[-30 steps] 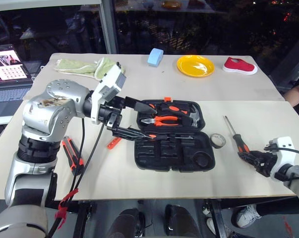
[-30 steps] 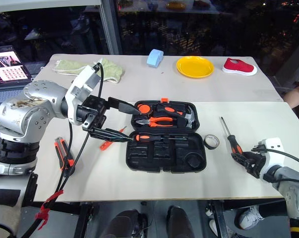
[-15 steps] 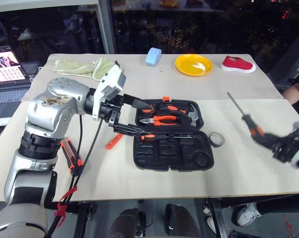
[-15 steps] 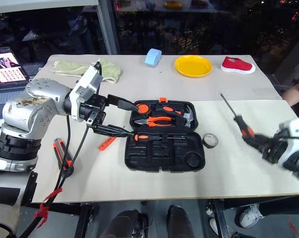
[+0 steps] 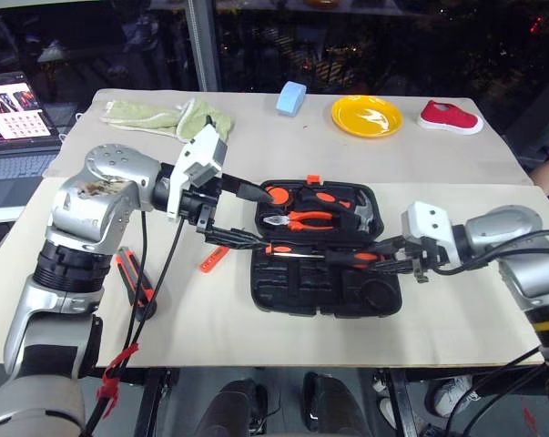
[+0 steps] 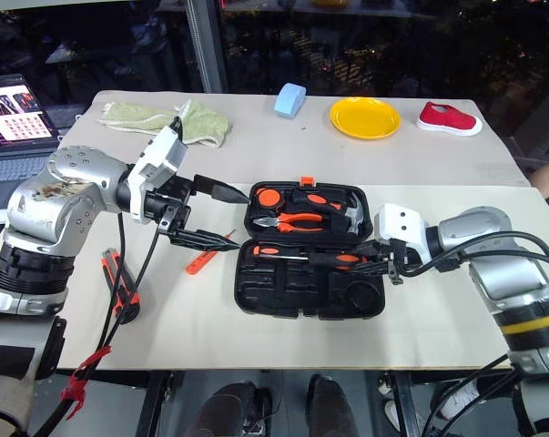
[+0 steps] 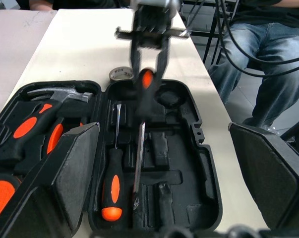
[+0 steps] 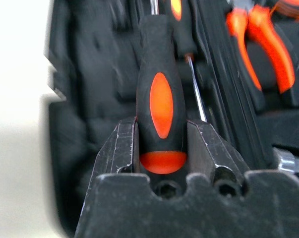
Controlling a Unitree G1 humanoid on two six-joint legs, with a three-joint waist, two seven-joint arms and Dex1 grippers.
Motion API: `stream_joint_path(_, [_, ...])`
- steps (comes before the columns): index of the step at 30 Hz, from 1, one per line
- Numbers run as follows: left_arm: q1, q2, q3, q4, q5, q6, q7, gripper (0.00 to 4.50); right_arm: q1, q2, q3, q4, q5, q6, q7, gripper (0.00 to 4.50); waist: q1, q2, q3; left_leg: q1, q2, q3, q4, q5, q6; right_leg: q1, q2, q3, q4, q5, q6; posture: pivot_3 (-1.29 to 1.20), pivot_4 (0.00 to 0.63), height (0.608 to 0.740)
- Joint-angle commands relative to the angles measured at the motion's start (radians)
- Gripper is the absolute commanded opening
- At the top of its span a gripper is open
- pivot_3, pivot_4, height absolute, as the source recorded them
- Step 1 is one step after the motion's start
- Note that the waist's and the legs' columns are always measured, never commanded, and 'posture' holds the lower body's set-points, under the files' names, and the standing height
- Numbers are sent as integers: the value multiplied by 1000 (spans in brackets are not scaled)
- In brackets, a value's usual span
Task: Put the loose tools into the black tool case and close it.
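Up close, my right wrist view gives me what the head views cannot: the right pincer [image 8: 161,141] is clamped on the butt of a black-and-orange screwdriver [image 8: 160,94], a finger [image 8: 120,148] pressed to each side of the handle. From the head camera I see that same tool held low over the black tool case [image 5: 324,291], lower centre of the frame, its shaft pointing toward picture left. My left wrist view looks down into the open case: one stowed screwdriver [image 7: 112,191] lies in a slot of the near half, and the hammer [image 7: 55,94] and pliers [image 5: 301,219] sit in the far half. Just past the case lies the tape roll [image 7: 121,74]. The left pincer [image 5: 242,218] hangs at the case's left edge, fingers spread wide, gripping nothing. Left of it on the worktop [image 5: 210,319] lie the tester screwdriver [image 5: 210,259] and the utility knife [image 5: 134,284].
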Motion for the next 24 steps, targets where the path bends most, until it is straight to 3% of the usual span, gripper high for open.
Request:
stream_joint_path(1, [-21,-4,13,-25,-3,-15,10,4500,-61,9,8,121,-62,-142,51,984,-3,0,0,0,0,0,0,0,0,0,0,-1,0,0,0,0,150,732])
stream_joint_path(7, [-28,-5,9,-30,4,-19,14,4500,-98,27,6,237,-92,-230,98,984,-7,0,0,1,1,-1,-1,1,-6,1,0,-2,0,-1,-1,0,150,732])
stream_joint_path(16, [-40,-12,3,-16,11,-34,12,4500,-61,40,-18,155,-68,-165,97,984,-8,0,0,2,2,-1,-1,2,-9,1,0,-1,2,0,-3,0,150,732])
stream_joint_path(17, [-42,-14,2,-13,12,-37,12,4500,-60,43,-19,153,-71,-162,92,1984,-8,0,0,2,2,-1,-1,2,-9,1,0,-1,2,0,-4,0,150,732])
stream_joint_path(18, [-45,-18,0,-9,14,-40,12,4500,-59,48,-24,146,-71,-153,81,2155,-8,0,0,2,2,-1,-1,2,-8,1,0,-1,2,0,-4,0,150,732])
stream_joint_path(24, [-53,-30,-7,8,19,-60,10,4500,-55,52,-50,70,-61,-88,49,4284,-7,0,0,2,2,-1,-1,2,-8,1,0,-1,2,1,-4,0,150,732])
